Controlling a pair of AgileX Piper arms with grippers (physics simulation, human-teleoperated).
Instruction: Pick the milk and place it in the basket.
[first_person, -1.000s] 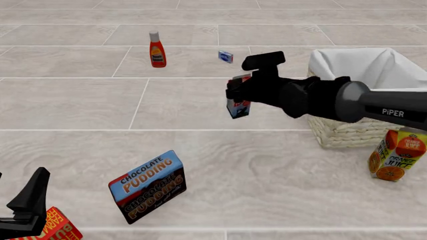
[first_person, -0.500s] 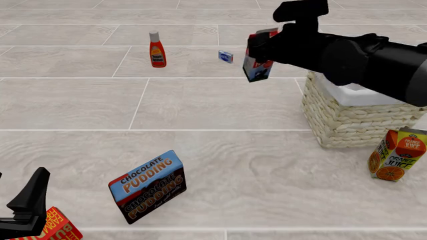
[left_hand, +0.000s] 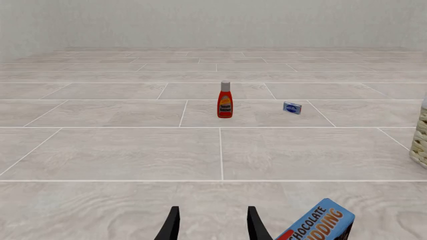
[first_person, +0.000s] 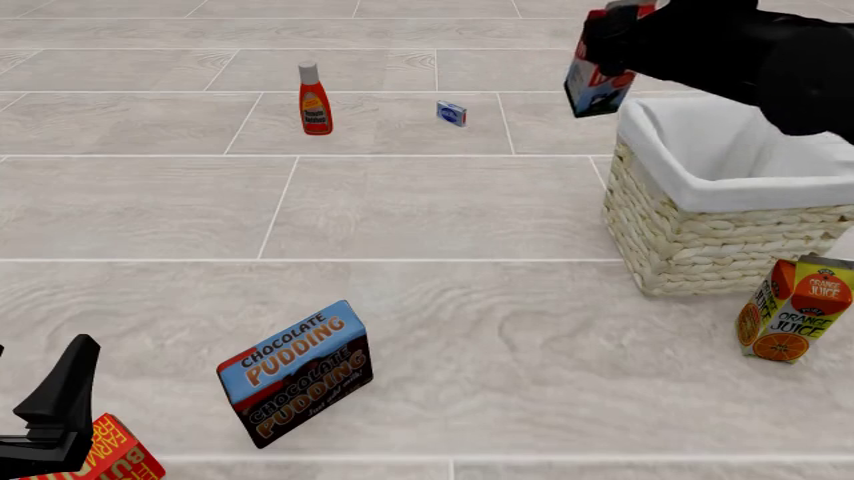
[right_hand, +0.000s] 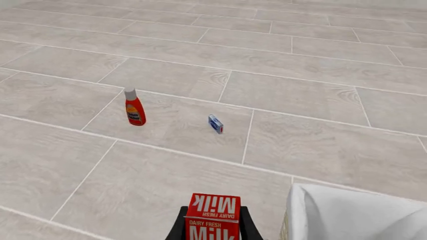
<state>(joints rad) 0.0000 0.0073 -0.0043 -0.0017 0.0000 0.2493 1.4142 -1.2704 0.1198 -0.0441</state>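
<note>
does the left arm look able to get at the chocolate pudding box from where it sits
Probably yes. The left gripper is open and low, with the chocolate pudding box standing just ahead and to its right; only bare floor shows between them. Nothing blocks it.

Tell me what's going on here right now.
The right gripper holds the milk in the air, near the far left corner of the basket and not yet over its opening. The left gripper is open and holds nothing, low near the pudding box. A ketchup bottle and juice carton stand untouched.
</note>
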